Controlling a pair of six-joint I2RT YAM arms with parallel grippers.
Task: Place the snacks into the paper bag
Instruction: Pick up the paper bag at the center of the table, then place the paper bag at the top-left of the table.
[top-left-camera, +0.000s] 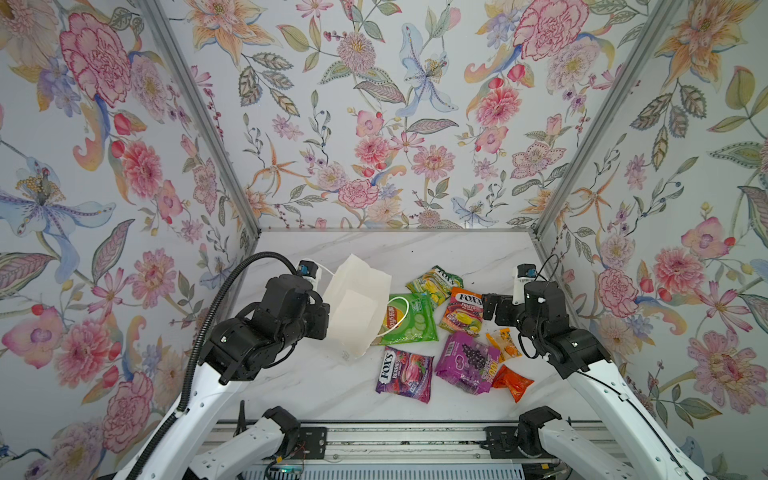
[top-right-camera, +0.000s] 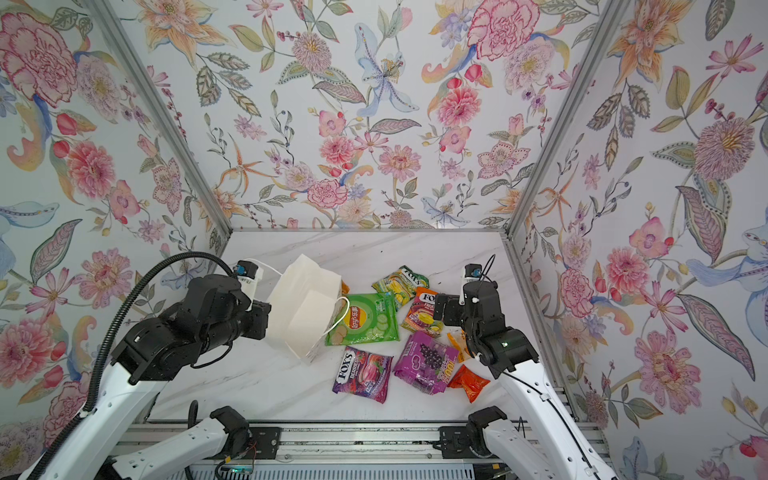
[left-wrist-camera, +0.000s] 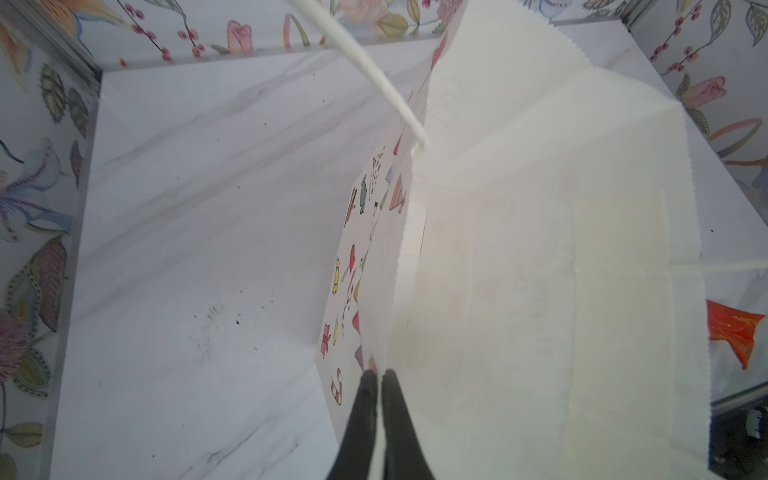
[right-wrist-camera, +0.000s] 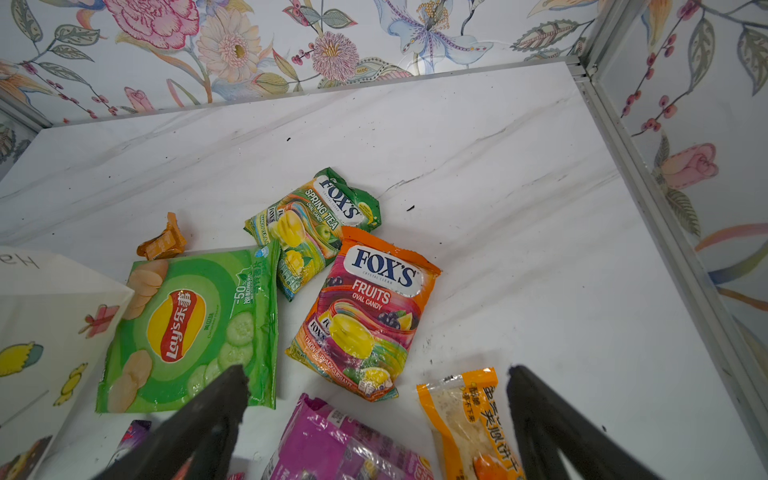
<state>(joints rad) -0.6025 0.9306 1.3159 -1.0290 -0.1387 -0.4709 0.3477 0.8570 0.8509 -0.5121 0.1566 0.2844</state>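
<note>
The white paper bag stands tilted at the table's middle left, mouth open upward. My left gripper is shut on the bag's near rim, one finger inside and one outside. A cord handle droops over the green Lay's packet. The other snacks lie to the right: a green FOX'S packet, an orange FOX'S packet, a purple grape packet, a FOX'S berries packet. My right gripper hangs open above them, holding nothing.
A yellow-orange sachet and an orange packet lie near the right arm. A small orange sachet sits behind the bag. Floral walls close in the marble table on three sides.
</note>
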